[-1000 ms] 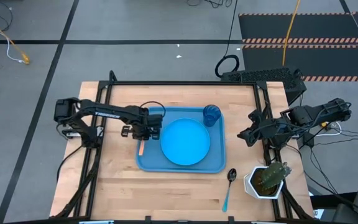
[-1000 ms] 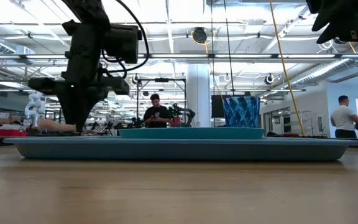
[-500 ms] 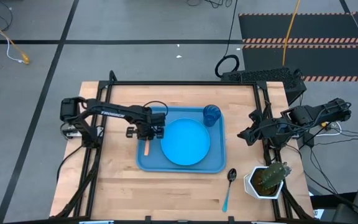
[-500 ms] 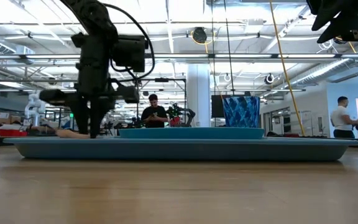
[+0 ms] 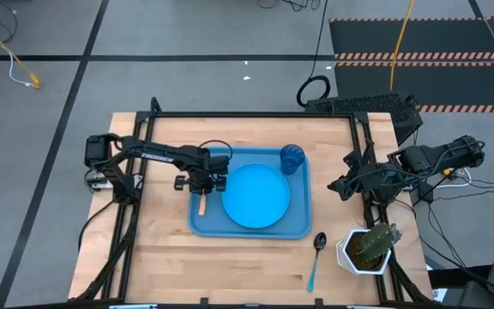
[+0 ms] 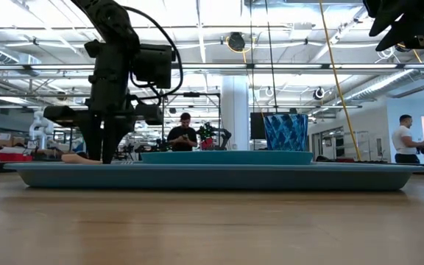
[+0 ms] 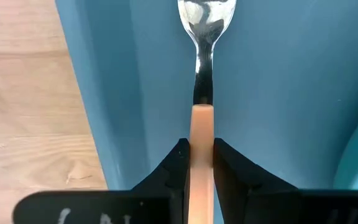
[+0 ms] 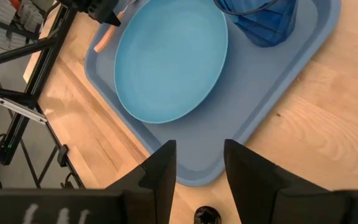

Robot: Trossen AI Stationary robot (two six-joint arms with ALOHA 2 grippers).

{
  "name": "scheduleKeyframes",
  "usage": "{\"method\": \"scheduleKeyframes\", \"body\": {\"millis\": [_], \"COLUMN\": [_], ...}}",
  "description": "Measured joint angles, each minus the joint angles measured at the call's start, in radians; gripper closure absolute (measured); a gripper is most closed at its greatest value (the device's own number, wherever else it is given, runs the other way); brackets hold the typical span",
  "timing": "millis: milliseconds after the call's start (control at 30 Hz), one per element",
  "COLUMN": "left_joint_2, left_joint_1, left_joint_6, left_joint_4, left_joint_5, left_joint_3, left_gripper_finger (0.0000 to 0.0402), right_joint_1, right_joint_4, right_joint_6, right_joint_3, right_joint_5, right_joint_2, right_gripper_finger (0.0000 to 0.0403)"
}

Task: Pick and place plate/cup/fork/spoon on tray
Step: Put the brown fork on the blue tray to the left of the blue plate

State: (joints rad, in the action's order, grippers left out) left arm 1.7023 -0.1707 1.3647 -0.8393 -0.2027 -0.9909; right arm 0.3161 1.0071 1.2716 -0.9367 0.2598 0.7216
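Observation:
The blue tray (image 5: 256,230) lies mid-table. On it sit the round blue plate (image 5: 256,196) and, at the far right corner, the dark blue cup (image 5: 292,159). My left gripper (image 5: 202,184) points down over the tray's left strip, between rim and plate, shut on the orange-handled fork (image 7: 202,74). The fork's tines point toward the table's far edge. The spoon (image 5: 316,257), with a light blue handle, lies flat on the wood just beyond the tray's near right corner. My right gripper (image 8: 197,168) hangs open and holds nothing, high above the table's right edge. My left gripper pinches the fork's orange handle (image 7: 202,134) between its two fingers, close to the end where the metal neck begins. The fingers come from above, one on each long side. The fork lies level and low over the tray floor; whether it rests there I cannot tell.
A white pot with a cactus (image 5: 369,247) stands at the table's near right corner, next to the spoon. Black frame rails (image 5: 144,146) run along the table's left, far and right edges. Bare wood (image 5: 230,266) lies along the near side.
My left gripper has gone down and slightly toward the table's right edge with the fork, bringing it from above the tray's left rim to low over the tray's left strip. It has held still for the last half second. The fork stayed level.

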Motion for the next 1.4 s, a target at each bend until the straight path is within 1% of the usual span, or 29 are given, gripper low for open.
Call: {"method": "scheduleKeyframes", "body": {"millis": [100, 300, 433, 633, 967, 1133, 1300, 1400], "left_joint_2": [0.000, 0.000, 0.000, 0.000, 0.000, -0.001, -0.001, -0.001], "left_joint_1": [0.000, 0.000, 0.000, 0.000, 0.000, 0.009, 0.032, 0.039], "left_joint_6": [0.006, 0.025, 0.014, -0.033, -0.100, -0.063, 0.009, 0.034], "left_joint_4": [0.009, 0.007, 0.007, -0.001, -0.030, -0.018, 0.049, 0.056], "left_joint_5": [-0.006, -0.008, -0.011, -0.017, -0.013, -0.006, -0.007, -0.002], "left_joint_3": [0.000, 0.000, 0.000, 0.000, 0.000, 0.000, 0.000, 0.000], "left_gripper_finger": [0.0336, 0.0284, 0.0266, 0.0266, 0.0266, 0.0266, 0.0266, 0.0266], "right_joint_1": [0.000, 0.000, 0.000, 0.000, 0.000, 0.000, 0.000, 0.000], "right_joint_4": [0.000, 0.000, 0.000, 0.000, 0.000, 0.000, 0.000, 0.000], "right_joint_6": [0.000, 0.000, 0.000, 0.000, 0.000, 0.000, 0.000, 0.000], "right_joint_3": [0.000, 0.000, 0.000, 0.000, 0.000, 0.000, 0.000, 0.000], "right_joint_5": [-0.001, -0.002, -0.003, -0.026, -0.027, -0.027, -0.027, -0.027], "right_joint_2": [0.000, 0.000, 0.000, 0.000, 0.000, 0.000, 0.000, 0.000], "right_gripper_finger": [0.0275, 0.0275, 0.0275, 0.0275, 0.0275, 0.0275, 0.0275, 0.0275]}}
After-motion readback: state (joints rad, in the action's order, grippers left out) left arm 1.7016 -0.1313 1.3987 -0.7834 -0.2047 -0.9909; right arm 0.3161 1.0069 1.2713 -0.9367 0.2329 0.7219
